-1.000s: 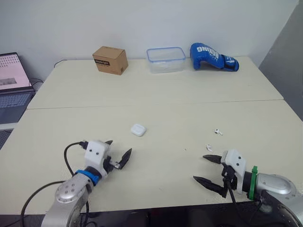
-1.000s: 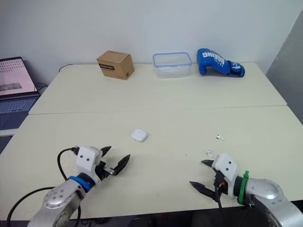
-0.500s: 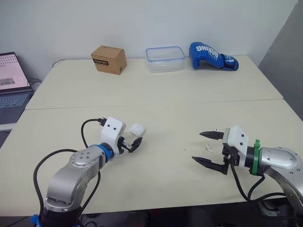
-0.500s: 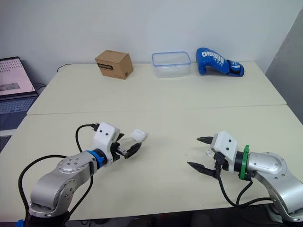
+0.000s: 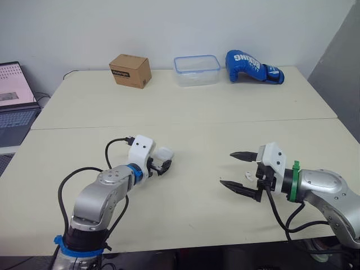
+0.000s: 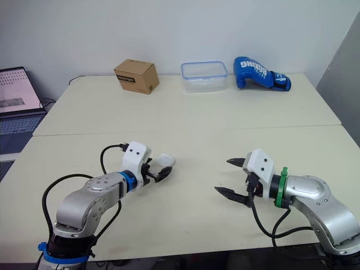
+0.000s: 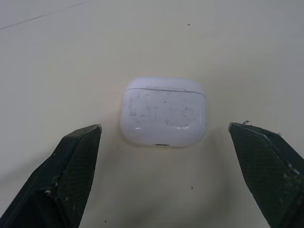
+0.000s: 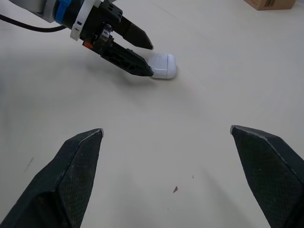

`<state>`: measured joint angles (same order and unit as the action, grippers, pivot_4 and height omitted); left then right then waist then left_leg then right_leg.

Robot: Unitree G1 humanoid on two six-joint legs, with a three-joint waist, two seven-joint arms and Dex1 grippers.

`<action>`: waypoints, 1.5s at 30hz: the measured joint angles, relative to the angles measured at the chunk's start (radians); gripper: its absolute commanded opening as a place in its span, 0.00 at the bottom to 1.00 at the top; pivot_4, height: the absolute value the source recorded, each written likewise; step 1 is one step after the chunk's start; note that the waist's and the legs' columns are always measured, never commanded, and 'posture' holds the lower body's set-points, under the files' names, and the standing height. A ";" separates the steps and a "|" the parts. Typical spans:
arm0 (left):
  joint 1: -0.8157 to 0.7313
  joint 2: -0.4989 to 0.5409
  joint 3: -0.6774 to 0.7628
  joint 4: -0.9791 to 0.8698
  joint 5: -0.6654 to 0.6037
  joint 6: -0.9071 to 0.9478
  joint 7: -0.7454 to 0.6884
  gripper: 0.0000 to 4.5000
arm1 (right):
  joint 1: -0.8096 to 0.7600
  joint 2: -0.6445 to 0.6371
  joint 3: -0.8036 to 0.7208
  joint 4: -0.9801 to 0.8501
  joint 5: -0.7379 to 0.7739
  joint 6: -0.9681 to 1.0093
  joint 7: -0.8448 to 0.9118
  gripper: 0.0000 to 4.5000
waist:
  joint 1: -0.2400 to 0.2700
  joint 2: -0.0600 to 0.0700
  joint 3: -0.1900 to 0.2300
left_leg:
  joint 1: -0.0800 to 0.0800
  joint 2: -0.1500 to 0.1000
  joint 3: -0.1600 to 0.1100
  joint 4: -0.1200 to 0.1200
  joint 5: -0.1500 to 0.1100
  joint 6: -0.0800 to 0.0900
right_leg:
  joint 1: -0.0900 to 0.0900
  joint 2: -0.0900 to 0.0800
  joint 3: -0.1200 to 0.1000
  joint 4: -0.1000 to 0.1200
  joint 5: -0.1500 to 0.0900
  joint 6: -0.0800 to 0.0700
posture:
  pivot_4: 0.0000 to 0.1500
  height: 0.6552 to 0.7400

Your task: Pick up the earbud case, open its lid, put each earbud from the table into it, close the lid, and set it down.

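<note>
you see the small white rounded earbud case (image 7: pixel 164 111) lying lid-closed on the cream table (image 5: pixel 185 124), untouched between the spread fingers of the left gripper (image 7: pixel 164 126), while the right gripper (image 5: pixel 225 167) stands wide open beside a white speck (image 5: pixel 246 174), possibly an earbud.

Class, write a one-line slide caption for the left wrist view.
Left gripper, jaws open, faces the closed earbud case lying on the table.

wall (image 5: pixel 169 22): plain white | tables (image 5: pixel 185 107): two beige, pushed together | laptop (image 5: pixel 14 107): far left
</note>
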<state>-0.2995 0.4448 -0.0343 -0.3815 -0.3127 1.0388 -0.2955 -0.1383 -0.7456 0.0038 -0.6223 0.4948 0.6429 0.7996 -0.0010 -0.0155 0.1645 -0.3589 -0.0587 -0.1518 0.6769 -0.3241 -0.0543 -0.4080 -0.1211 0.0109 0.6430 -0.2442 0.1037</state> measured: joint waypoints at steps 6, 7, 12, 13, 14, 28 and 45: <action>-0.040 0.001 -0.023 0.051 0.006 0.028 -0.008 1.00 | 0.000 -0.002 0.000 -0.005 0.001 0.024 0.002 1.00 | -0.001 0.000 0.000 | 0.000 0.000 0.000 0.000 0.000 0.000 | 0.000 0.000 0.000 0.000 0.000 0.000 | 1.00 0.89; -0.044 0.001 -0.029 0.060 0.006 0.030 -0.013 1.00 | 0.000 -0.002 0.000 -0.007 0.001 0.025 0.002 1.00 | -0.001 0.000 0.000 | 0.000 0.000 0.000 0.000 0.000 0.000 | 0.000 0.000 0.000 0.000 0.000 0.000 | 1.00 0.89; -0.079 0.001 -0.056 0.100 0.027 0.020 -0.024 1.00 | 0.003 -0.002 0.002 -0.022 0.000 0.032 0.000 1.00 | 0.001 0.000 0.000 | 0.000 0.000 0.000 0.000 0.000 0.000 | 0.000 0.000 0.000 0.000 0.000 0.000 | 1.00 0.89; -0.084 0.001 -0.062 0.107 0.032 0.016 -0.025 1.00 | 0.005 -0.002 0.002 -0.024 0.000 0.032 -0.002 1.00 | 0.001 0.000 0.000 | 0.000 0.000 0.000 0.000 0.000 0.000 | 0.000 0.000 0.000 0.000 0.000 0.000 | 1.00 0.89; -0.089 0.001 -0.067 0.114 0.037 0.009 -0.026 1.00 | 0.008 -0.002 0.002 -0.025 0.000 0.032 -0.003 1.00 | 0.001 0.000 0.000 | 0.000 0.000 0.000 0.000 0.000 0.000 | 0.000 0.000 0.000 0.000 0.000 0.000 | 1.00 0.89; -0.130 0.010 -0.096 0.155 0.072 0.008 -0.067 0.91 | 0.033 -0.002 0.003 -0.042 -0.001 0.053 -0.040 1.00 | 0.001 0.000 0.000 | 0.000 0.000 0.000 0.000 0.000 0.000 | 0.000 0.000 0.000 0.000 0.000 0.000 | 1.00 0.89; -0.125 0.014 -0.108 0.140 0.078 0.014 -0.070 0.61 | 0.033 -0.007 0.009 -0.042 -0.001 0.054 -0.039 1.00 | -0.001 0.000 0.000 | 0.000 0.000 0.000 0.000 0.000 0.000 | 0.000 0.000 0.000 0.000 0.000 0.000 | 1.00 0.89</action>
<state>-0.4242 0.4589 -0.1422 -0.2413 -0.2347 1.0524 -0.3652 -0.1055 -0.7526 0.0131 -0.6640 0.4934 0.6968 0.7607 -0.0016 -0.0154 0.1644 -0.3587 -0.0589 -0.1519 0.6773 -0.3240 -0.0545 -0.4082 -0.1213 0.0110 0.6434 -0.2442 0.1038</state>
